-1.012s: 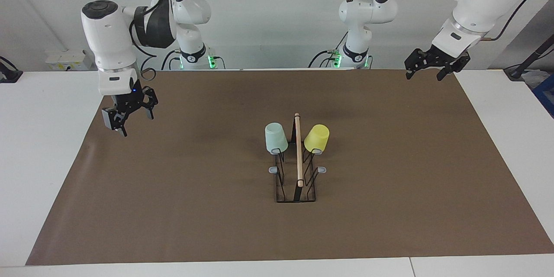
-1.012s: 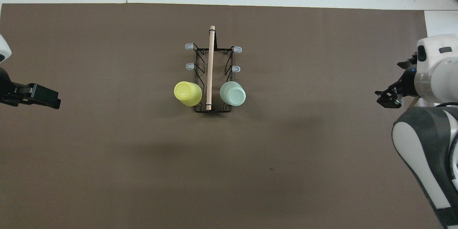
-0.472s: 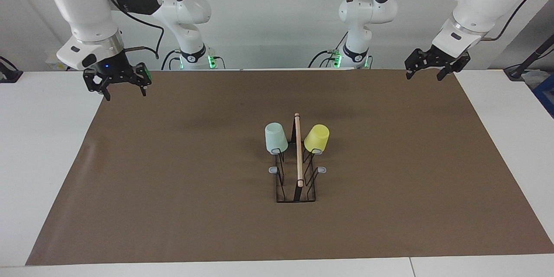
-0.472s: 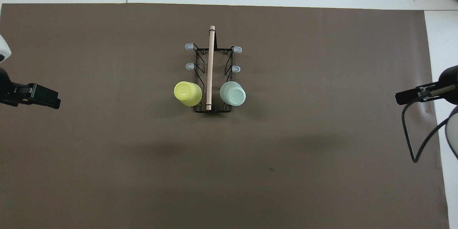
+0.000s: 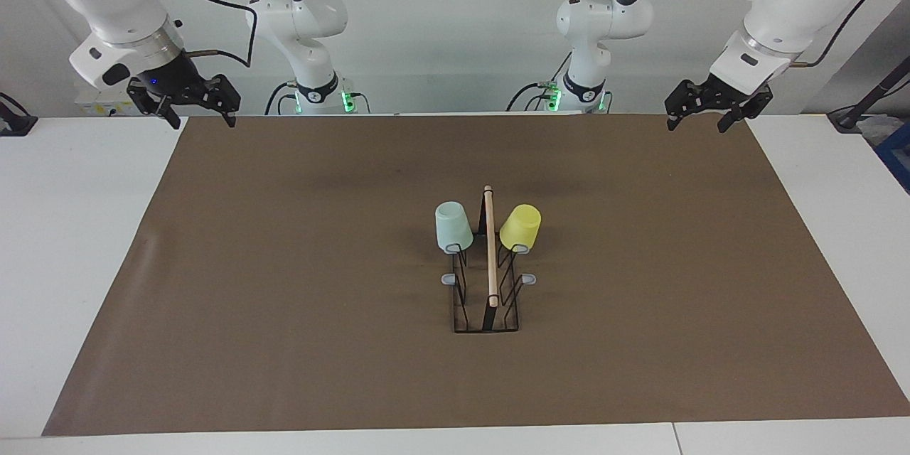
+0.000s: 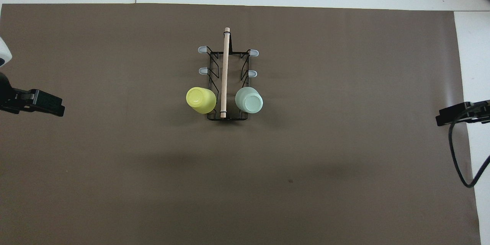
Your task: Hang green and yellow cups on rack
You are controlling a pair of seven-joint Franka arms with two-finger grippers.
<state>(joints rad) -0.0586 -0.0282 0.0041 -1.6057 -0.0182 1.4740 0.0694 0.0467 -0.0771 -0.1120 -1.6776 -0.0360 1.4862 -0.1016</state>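
Note:
The black wire rack with a wooden rod on top stands in the middle of the brown mat; it also shows in the overhead view. The mint green cup hangs upside down on a prong on the right arm's side. The yellow cup hangs upside down on a prong on the left arm's side. Both sit on the prongs nearest the robots. My right gripper is open and empty, up over the mat's side edge at its end. My left gripper is open and empty, waiting over the mat's side at its end.
The brown mat covers most of the white table. Several grey-tipped prongs of the rack, farther from the robots, carry nothing. A black cable hangs from the right arm.
My right gripper has risen and drawn back toward the robots at the mat's side edge. The left gripper, cups and rack have not moved.

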